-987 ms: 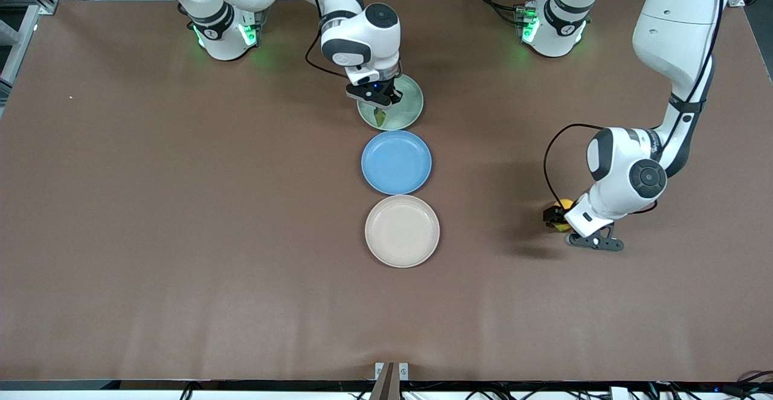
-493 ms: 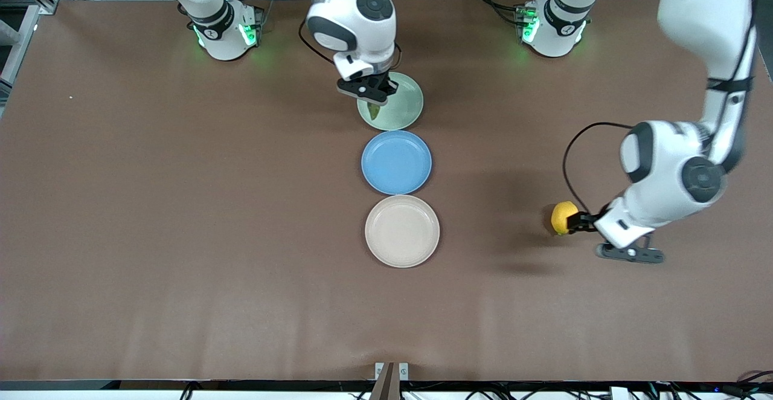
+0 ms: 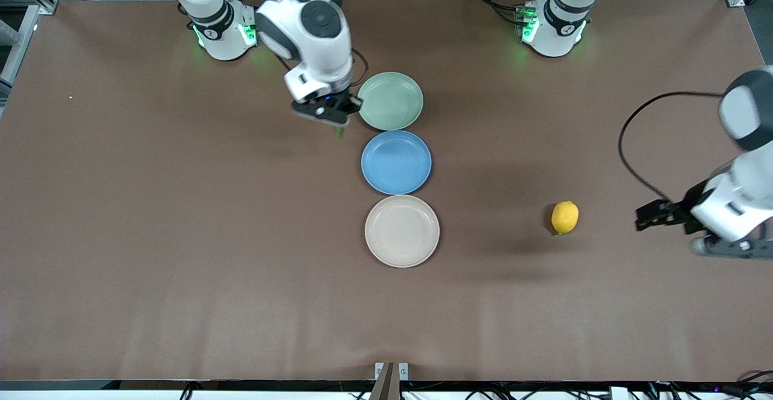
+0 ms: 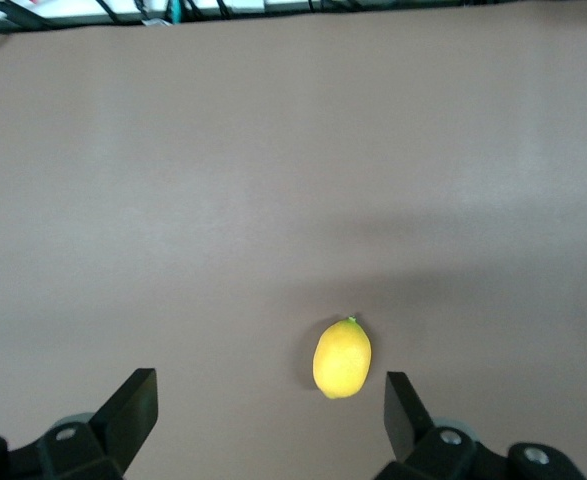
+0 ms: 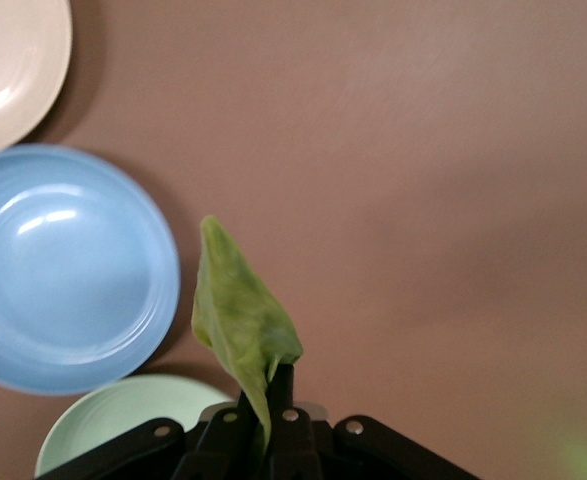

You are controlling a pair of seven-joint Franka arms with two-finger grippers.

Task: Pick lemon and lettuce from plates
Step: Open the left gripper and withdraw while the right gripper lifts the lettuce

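The lemon [image 3: 564,217] lies on the bare table, toward the left arm's end from the beige plate [image 3: 402,231]. My left gripper [image 3: 641,217] is open and empty, off to the side of the lemon toward the left arm's end. In the left wrist view the lemon [image 4: 342,358] lies between the spread fingers, close to one fingertip [image 4: 403,400] of the gripper [image 4: 268,415]. My right gripper [image 3: 337,121] is shut on the lettuce [image 3: 340,132] and holds it over the table beside the mint green plate [image 3: 391,101]. The leaf [image 5: 238,310] hangs from the shut gripper [image 5: 268,400]. All three plates are empty.
A blue plate [image 3: 396,162] lies between the mint green plate and the beige plate, all three in a row at mid-table. The right wrist view shows the blue plate [image 5: 63,270], the beige plate [image 5: 13,60] and the mint green plate [image 5: 113,420].
My left gripper rose from the lemon on the table and drew away toward the left arm's end. My right gripper lifted the lettuce off the mint green plate and carried it sideways.
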